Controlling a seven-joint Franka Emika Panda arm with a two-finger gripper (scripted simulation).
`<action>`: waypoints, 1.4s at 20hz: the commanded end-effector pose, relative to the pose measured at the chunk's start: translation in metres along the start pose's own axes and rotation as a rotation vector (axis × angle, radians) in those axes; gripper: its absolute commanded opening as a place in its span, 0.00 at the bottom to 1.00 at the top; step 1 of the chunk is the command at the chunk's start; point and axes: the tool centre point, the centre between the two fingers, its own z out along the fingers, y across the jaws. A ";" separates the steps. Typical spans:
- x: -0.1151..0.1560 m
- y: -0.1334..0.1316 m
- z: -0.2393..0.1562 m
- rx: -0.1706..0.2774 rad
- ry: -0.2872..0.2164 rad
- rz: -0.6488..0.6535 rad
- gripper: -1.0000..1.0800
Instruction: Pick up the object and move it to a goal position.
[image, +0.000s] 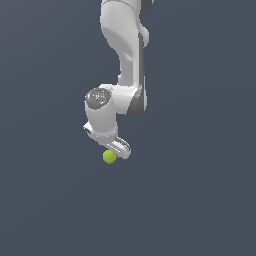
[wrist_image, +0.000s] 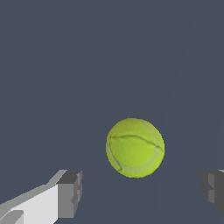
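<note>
The object is a small yellow-green ball with a pale seam, lying on the flat dark grey ground. In the wrist view my gripper is open. Its two dark finger pads stand wide apart on either side, and the ball lies in line with the gap, just beyond the tips and touching neither. In the exterior view the ball peeks out just under the white gripper, which hangs right above it and hides part of it.
The white arm comes down from the top of the exterior view. All around is plain dark grey ground with nothing else on it. No goal marker shows.
</note>
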 end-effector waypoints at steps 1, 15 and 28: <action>0.003 0.003 0.005 -0.001 0.002 0.033 0.96; 0.005 0.006 0.033 -0.003 0.003 0.053 0.96; 0.006 0.006 0.058 -0.003 0.004 0.056 0.00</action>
